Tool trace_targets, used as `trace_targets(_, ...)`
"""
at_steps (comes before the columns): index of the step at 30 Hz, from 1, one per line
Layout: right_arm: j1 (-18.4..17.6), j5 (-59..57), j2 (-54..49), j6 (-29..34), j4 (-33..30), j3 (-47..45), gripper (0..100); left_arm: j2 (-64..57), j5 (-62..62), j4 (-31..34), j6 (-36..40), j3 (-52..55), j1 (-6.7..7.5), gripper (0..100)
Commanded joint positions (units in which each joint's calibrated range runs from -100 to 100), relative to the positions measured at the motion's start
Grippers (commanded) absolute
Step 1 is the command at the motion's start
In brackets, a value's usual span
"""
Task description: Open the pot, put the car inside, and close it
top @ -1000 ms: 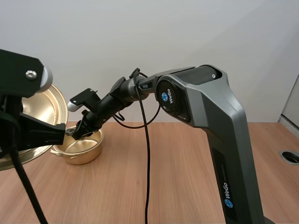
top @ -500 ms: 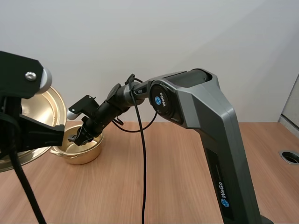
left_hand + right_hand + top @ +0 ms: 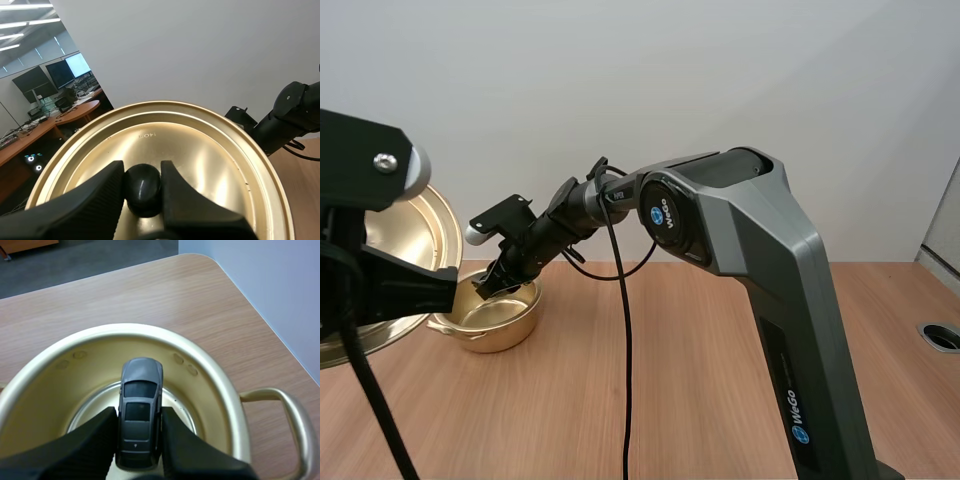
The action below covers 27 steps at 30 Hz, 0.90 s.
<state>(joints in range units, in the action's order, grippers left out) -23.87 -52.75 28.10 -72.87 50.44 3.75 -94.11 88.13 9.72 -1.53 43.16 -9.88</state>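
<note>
right gripper (image 3: 139, 416) clamped on grey car (image 3: 141, 382), car inside open gold pot (image 3: 227, 405). pot at 9 o'clock on desk (image 3: 700, 380). left gripper (image 3: 141, 172) pinching knob (image 3: 143, 194) of lid (image 3: 210, 150), lid held up at pot's 9 o'clock.

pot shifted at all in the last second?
No. The pot sits where it was, lined up with the back edge of the table as before, under the right gripper holding the car.

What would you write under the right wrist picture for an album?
Right gripper holds a grey toy car between its fingers, in the mouth of the open gold pot.
</note>
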Motion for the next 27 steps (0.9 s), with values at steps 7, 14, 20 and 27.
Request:
trace_targets(7,0.0,-4.1,0.0,0.1,-0.2,0.0,100,0.0,0.0,-0.6,0.0,0.0,-0.39,0)
trace_targets(14,0.0,-2.9,-1.9,0.1,-0.2,0.0,100,0.0,0.0,-0.6,0.0,0.0,-0.39,0)
trace_targets(20,1.4,2.1,-8.8,3.2,-1.1,0.0,100,0.2,-4.9,1.8,0.1,3.1,-0.39,0)
trace_targets(27,7.7,-3.1,-17.9,15.8,-9.2,0.0,100,0.3,-26.4,5.8,2.6,21.5,-0.39,0)
